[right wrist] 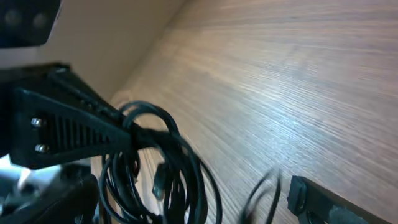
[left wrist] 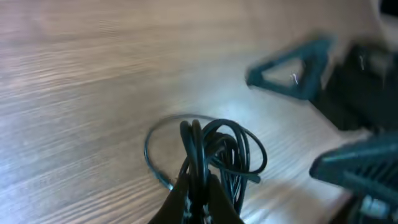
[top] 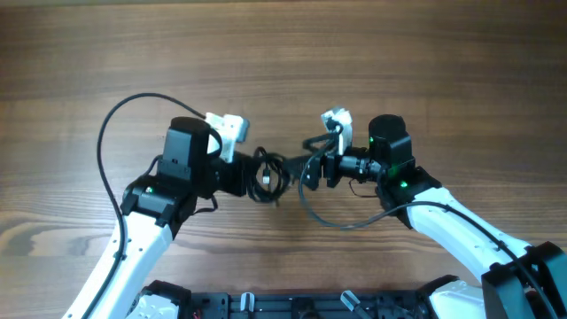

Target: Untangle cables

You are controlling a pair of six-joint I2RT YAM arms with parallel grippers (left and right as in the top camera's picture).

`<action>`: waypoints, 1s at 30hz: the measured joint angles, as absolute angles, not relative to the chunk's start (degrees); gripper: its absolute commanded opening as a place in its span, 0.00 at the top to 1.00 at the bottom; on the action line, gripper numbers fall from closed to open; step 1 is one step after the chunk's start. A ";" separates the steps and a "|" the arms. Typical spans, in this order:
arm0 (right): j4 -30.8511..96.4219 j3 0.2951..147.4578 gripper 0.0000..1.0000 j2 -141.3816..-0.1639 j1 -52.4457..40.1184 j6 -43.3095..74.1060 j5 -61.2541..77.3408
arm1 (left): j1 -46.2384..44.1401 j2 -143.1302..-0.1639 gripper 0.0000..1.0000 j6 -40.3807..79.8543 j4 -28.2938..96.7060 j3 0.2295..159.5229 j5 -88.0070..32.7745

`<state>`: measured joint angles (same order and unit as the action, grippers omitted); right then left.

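Observation:
A tangled bundle of black cables (top: pixel 268 173) hangs between my two grippers, just above the wooden table. My left gripper (top: pixel 251 175) is shut on the bundle; in the left wrist view its fingers (left wrist: pixel 199 199) pinch several strands of the coil (left wrist: pixel 221 146). My right gripper (top: pixel 312 170) is open, its jaws apart right beside the bundle. The right wrist view shows the coil (right wrist: pixel 155 158) close in front of the right gripper (right wrist: pixel 205 211), pinched at the top by the left gripper's dark fingers (right wrist: pixel 93 134). A thin cable loop (top: pixel 332 221) trails toward the near edge.
The wooden table (top: pixel 283 53) stretches away behind the arms. The left arm's own black lead (top: pixel 111 133) arcs out to the left. A dark rack (top: pixel 266 306) runs along the near edge between the arm bases.

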<state>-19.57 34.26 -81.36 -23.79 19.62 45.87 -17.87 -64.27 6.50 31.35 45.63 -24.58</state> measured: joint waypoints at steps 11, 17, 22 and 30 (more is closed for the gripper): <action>-13.23 34.26 0.65 -81.36 -23.79 7.46 60.34 | -17.87 -64.27 0.96 -10.28 31.53 45.60 -39.68; -13.08 34.26 0.96 -81.34 -23.70 9.26 61.25 | -17.87 -64.27 0.96 -10.20 29.12 45.60 -42.41; -12.19 34.61 0.96 -81.28 -23.53 11.11 60.51 | -17.87 -64.27 0.51 -4.05 20.64 45.74 -42.02; -12.16 34.59 0.96 -81.28 -23.53 14.79 59.92 | -18.04 -64.27 0.29 -1.15 18.55 45.71 -41.91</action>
